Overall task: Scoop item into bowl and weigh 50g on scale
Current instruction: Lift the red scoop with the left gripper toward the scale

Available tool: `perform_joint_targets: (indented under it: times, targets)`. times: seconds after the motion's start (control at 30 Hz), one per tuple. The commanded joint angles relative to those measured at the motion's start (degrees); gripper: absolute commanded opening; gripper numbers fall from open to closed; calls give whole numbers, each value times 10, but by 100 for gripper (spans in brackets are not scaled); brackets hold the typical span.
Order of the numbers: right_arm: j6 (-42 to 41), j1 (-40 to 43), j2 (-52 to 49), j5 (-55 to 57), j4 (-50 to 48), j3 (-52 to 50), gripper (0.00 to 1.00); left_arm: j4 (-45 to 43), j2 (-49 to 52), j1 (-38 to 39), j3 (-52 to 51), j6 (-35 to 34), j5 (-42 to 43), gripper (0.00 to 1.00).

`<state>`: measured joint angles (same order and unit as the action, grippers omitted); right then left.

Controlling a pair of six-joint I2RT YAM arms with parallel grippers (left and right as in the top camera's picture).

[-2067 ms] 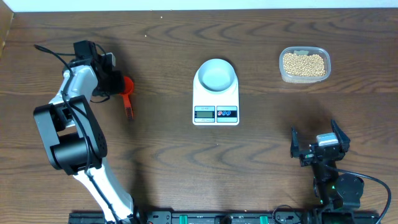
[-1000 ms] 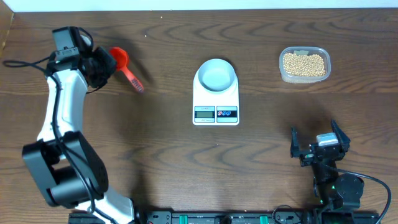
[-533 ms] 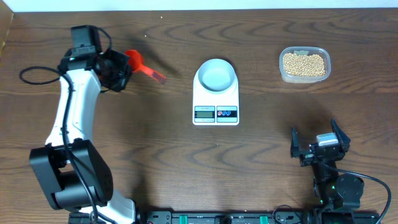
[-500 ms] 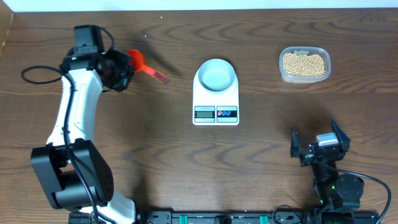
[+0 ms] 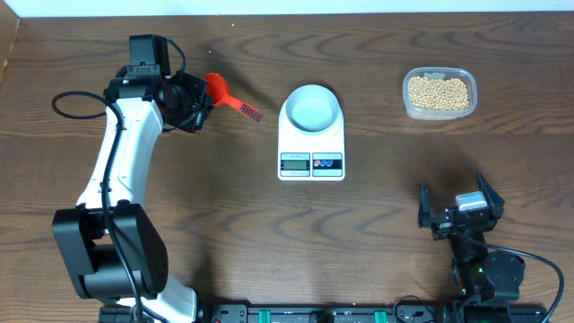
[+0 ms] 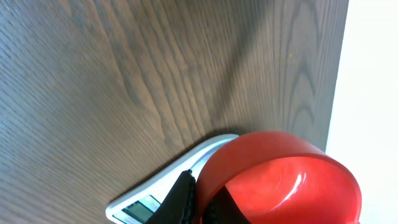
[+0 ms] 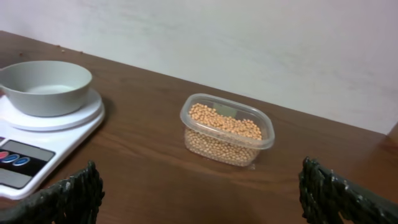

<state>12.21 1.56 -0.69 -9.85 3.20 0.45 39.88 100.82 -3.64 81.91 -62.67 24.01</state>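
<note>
The left claw is clamped shut on the red scoop, whose long axis points right toward the scale and bowl. The beans lie far right, beyond both. The right claw, wide open and empty, sits nearer them.

The table is dark brown wood with wavy lines in it. A plain pale wall stands behind it. The light is soft.

Wooden table, scale, clear tub
</note>
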Motion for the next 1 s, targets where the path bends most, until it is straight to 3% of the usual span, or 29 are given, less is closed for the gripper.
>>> perform_joint_targets:
  times: [0.0, 0.53, 0.97]
  targets:
    - [1, -5, 3, -55, -7, -1, 99, 2, -12, 1, -1, -20, 15, 7]
    - [-101, -4, -27, -159, -26, 44, 99, -20, -18, 1, -1, -52, 15, 7]
    - [-120, -4, -280, -228, -14, 224, 99, -79, -50, 2, -1, -54, 30, 8]
